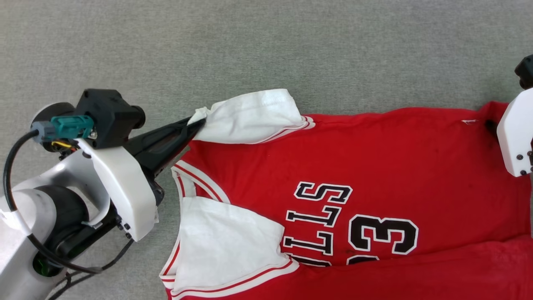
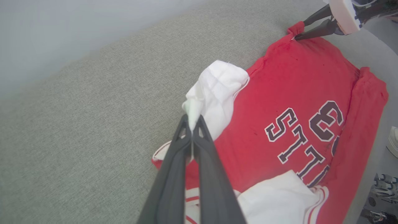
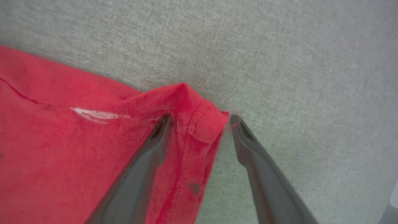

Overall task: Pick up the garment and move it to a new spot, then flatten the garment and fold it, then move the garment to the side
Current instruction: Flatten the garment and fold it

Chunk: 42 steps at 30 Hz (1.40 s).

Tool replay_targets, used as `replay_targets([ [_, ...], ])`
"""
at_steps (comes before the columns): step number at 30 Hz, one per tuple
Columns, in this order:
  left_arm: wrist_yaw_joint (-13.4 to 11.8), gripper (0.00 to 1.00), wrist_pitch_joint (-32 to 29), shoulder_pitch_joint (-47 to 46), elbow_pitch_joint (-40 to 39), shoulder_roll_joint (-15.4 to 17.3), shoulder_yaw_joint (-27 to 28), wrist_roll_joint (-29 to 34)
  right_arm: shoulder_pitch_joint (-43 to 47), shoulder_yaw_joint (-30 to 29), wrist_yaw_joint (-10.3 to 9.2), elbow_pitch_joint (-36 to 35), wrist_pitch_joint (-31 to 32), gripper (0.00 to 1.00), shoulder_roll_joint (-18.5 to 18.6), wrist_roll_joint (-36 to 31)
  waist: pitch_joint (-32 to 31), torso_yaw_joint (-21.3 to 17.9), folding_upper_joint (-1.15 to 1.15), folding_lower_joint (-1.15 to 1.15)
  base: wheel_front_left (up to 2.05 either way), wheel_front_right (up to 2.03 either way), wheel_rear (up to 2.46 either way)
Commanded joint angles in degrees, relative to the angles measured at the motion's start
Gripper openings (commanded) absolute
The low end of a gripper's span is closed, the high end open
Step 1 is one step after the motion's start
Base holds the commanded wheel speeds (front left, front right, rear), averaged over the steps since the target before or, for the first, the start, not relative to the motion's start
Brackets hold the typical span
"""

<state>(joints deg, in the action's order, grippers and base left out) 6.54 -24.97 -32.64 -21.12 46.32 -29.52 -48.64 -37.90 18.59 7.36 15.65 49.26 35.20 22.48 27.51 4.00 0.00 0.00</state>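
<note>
— Where did the garment (image 1: 374, 158) lie?
— Spread on the grey fabric desk (image 1: 250, 41), left claw (image 1: 199, 122) pinched shut on its white sleeve (image 1: 254, 116), right claw (image 3: 200, 119) spread apart astride its red hem corner (image 3: 202, 124).

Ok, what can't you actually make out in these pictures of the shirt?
- Head view: tips of the right tool, mostly behind its white cover at the right edge.
- Head view: the first letters on the shirt, under the white sleeve and a red fold.
- Right wrist view: blurred, so contact with the hem is unclear.
</note>
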Motion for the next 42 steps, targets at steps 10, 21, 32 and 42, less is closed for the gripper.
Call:
replay_targets([
  [10,0.3,0.0,3.0,2.9,3.5,0.5,-0.3,-0.5,0.3,4.2,0.19,5.4,-4.5,0.0,-0.8,4.0,-3.3,-0.4,0.0,0.0,0.0,0.0,0.0],
  [21,-3.8,0.0,8.7,15.6,4.7,2.3,1.7,-4.0,7.9,-0.4,0.12,1.4,-14.9,0.0,-0.1,10.5,-14.0,-2.9,0.0,0.0,0.0,0.0,0.0],
  [32,-8.0,0.0,12.3,31.0,2.3,4.8,2.1,-8.1,25.6,-3.9,0.12,-8.2,-16.0,0.0,-0.9,11.9,-18.9,-3.4,0.0,0.0,0.0,0.0,0.0],
  [42,-8.1,0.0,12.0,35.6,5.6,4.4,-2.7,-4.6,33.6,-2.0,0.12,-9.3,-17.0,0.0,0.9,9.2,-19.0,-3.5,0.0,0.0,0.0,0.0,0.0],
])
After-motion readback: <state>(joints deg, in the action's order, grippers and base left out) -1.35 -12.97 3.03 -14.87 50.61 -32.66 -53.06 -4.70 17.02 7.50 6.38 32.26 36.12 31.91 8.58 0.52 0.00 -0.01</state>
